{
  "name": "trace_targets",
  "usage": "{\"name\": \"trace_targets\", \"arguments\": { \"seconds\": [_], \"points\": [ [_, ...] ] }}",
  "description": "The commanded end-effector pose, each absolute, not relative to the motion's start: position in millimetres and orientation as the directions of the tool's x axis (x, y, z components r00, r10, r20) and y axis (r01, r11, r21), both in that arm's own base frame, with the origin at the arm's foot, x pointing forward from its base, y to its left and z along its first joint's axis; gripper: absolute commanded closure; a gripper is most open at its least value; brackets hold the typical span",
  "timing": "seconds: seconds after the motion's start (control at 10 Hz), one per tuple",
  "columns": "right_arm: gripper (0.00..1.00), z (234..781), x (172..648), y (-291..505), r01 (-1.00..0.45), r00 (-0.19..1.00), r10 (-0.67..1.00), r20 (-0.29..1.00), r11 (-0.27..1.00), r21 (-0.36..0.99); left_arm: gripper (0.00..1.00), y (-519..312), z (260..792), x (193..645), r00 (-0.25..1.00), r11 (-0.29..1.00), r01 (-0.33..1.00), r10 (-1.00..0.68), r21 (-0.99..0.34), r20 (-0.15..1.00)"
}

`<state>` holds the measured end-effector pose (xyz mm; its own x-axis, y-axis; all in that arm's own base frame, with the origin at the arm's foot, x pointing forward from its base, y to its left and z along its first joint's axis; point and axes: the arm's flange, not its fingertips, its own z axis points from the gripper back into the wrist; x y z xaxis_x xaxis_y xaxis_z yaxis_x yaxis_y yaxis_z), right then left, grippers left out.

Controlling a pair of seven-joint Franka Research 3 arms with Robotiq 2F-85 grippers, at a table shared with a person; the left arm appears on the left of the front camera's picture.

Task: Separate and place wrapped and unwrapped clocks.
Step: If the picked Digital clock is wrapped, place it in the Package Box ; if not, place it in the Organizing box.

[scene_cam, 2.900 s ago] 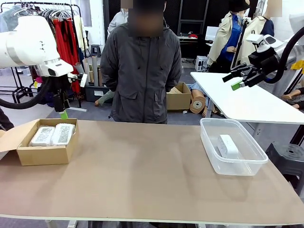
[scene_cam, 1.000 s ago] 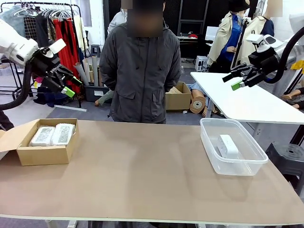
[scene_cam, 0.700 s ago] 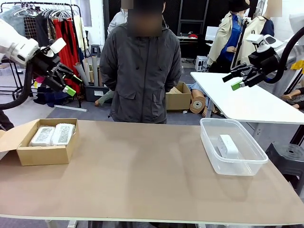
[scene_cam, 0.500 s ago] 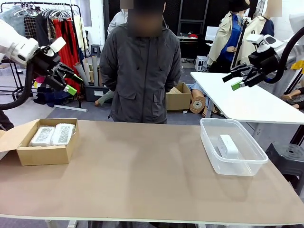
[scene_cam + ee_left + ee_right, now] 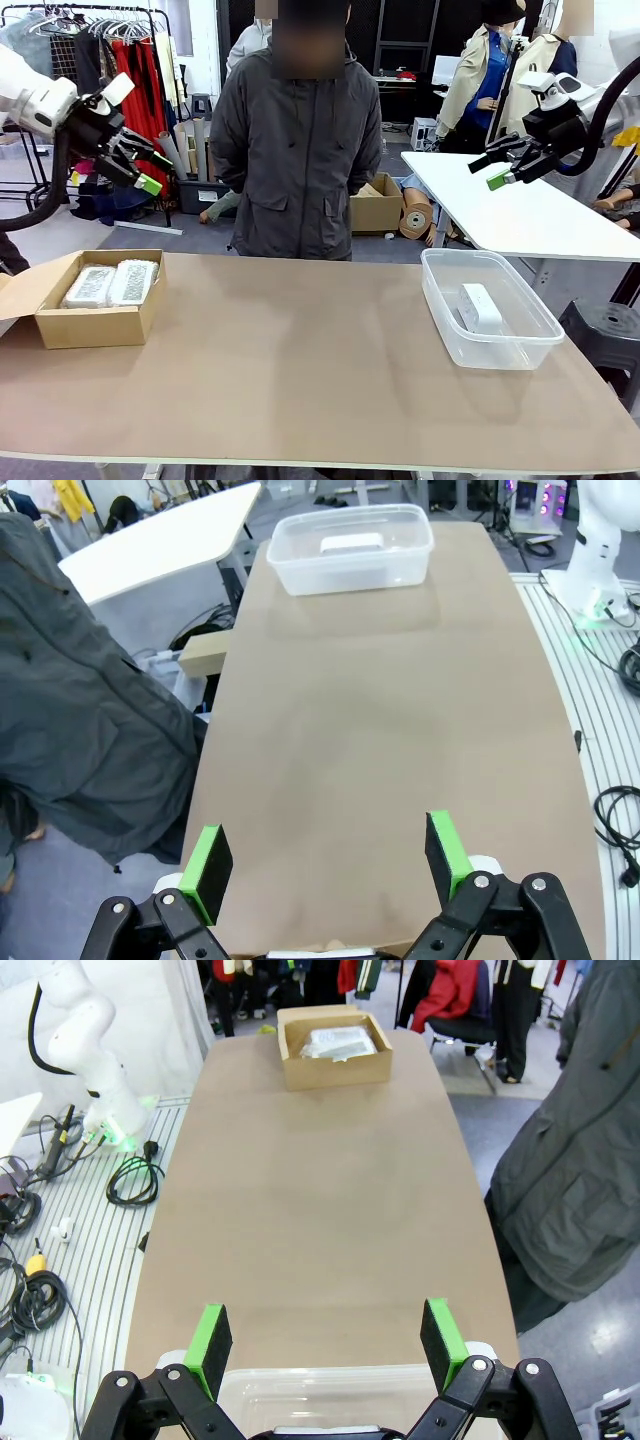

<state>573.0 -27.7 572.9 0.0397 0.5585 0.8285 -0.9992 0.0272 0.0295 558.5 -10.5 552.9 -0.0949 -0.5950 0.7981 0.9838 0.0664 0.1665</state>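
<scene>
Both my left fingers (image 5: 152, 172) and right fingers (image 5: 497, 167) hang wide apart, holding nothing, high above the tabletop (image 5: 300, 370). Two wrapped clocks (image 5: 110, 283) lie in the cardboard box (image 5: 90, 325); the bare white clock (image 5: 478, 306) sits in the clear tub (image 5: 500, 350).

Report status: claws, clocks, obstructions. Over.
Left claw open, raised. Right claw open, raised. Wrapped clocks in cardboard box; unwrapped clock in clear tub. Nothing obstructing.
</scene>
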Motion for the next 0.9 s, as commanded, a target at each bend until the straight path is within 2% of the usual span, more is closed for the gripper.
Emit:
{"name": "trace_targets", "arguments": {
  "seconds": [0.0,0.1,0.2,0.8],
  "points": [
    [0.0,575.4,572.6,-27.8,-0.999,0.035,0.557,0.83,0.022,0.028,0.0,-10.9,549.3,554.8,-0.074,0.087,0.984,-0.599,0.156,0.798],
    [0.0,575.4,572.6,-27.8,-0.999,0.035,0.557,0.83,0.022,0.028,0.0,-11.2,546.7,554.6,-0.064,0.052,0.991,-0.624,0.123,0.779],
    [0.0,575.4,572.6,-27.8,-0.999,0.035,0.557,0.83,0.022,0.028,0.0,-9.9,551.3,558.4,-0.09,0.07,0.984,-0.596,0.164,0.798],
    [0.0,575.4,572.6,-27.8,-0.999,0.035,0.557,0.83,0.022,0.028,0.0,-9.9,551.3,558.4,-0.09,0.07,0.984,-0.596,0.164,0.798]
  ]
}}
